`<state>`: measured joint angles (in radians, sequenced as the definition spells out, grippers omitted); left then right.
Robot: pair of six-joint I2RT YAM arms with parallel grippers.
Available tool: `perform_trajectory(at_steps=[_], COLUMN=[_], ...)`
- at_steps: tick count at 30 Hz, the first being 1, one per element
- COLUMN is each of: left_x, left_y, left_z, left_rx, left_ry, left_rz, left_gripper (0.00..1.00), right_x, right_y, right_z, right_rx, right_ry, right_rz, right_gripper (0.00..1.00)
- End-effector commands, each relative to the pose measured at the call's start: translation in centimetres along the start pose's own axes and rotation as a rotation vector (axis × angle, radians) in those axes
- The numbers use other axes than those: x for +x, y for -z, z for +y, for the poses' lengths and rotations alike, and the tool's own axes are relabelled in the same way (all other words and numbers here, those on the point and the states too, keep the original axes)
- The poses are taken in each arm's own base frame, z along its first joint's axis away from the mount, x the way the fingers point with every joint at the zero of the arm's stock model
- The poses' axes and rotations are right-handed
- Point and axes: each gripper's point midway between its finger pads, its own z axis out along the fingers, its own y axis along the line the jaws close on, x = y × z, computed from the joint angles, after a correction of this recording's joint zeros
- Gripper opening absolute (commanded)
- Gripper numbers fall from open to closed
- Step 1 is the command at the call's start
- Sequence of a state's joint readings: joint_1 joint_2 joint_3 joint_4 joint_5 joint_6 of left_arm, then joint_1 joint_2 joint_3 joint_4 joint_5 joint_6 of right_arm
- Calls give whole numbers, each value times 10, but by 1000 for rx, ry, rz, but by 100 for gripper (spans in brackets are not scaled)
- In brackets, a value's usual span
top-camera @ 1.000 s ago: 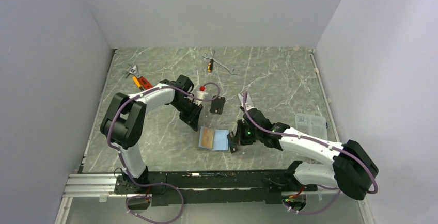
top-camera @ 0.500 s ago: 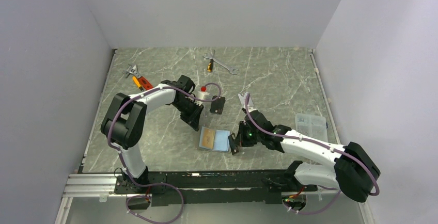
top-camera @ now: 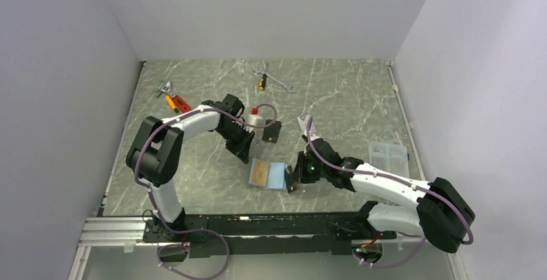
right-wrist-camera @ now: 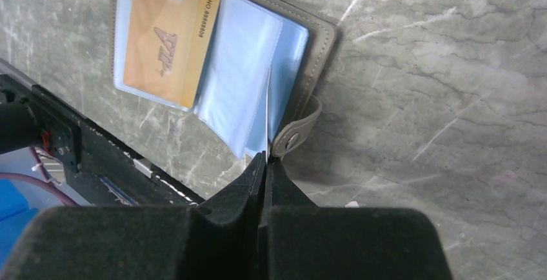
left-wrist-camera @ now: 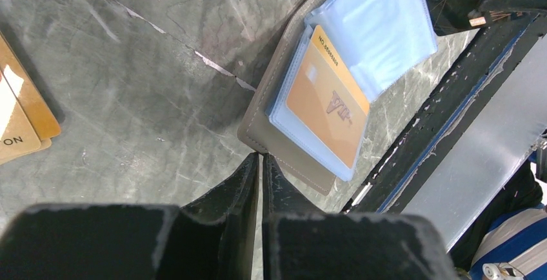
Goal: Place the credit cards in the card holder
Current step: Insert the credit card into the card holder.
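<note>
The card holder (top-camera: 277, 175) lies open on the table, light blue sleeves up, with an orange card (top-camera: 259, 173) in its left pocket. My left gripper (left-wrist-camera: 260, 157) is nearly shut, a narrow slit with nothing in it, and its tips sit at the taupe cover's edge (left-wrist-camera: 303, 167). My right gripper (right-wrist-camera: 266, 157) is shut on a thin black card seen edge-on, which stands among the sleeves beside the snap strap (right-wrist-camera: 293, 139). A black card (top-camera: 271, 131) lies behind the holder. Two tan-orange cards (left-wrist-camera: 19, 125) lie at the left edge of the left wrist view.
A clear plastic box (top-camera: 387, 155) stands at the right. Wrenches (top-camera: 274, 79) lie at the back, and an orange-handled tool (top-camera: 174, 102) at the back left. The black base rail (left-wrist-camera: 413, 144) runs just past the holder's near side.
The left gripper's jaws have narrowed a little. The right arm has barely moved at the holder's right edge. The holder and cards have not moved.
</note>
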<state>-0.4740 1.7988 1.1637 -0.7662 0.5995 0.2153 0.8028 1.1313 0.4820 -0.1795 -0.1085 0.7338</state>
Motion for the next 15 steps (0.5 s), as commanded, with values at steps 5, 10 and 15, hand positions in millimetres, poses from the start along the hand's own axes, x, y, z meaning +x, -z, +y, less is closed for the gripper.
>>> perform_trajectory(at_steps=[5,10,15], left_x=[-11,-12,-14], left_y=[5,6,11], left_z=[-7,-8,-10], left_rx=[0,2,-5], left_ry=[-45,-47,-59], left_rz=[-41,-43,-44], left_gripper=[11,10,10], right_x=[-13,-18,-29], right_y=[2,5,10], right_z=[20,28,46], right_rx=[-95,-127,-193], right_ry=[4,7,12], right_rz=[-52,-70,-99], right_gripper=[0,0,0])
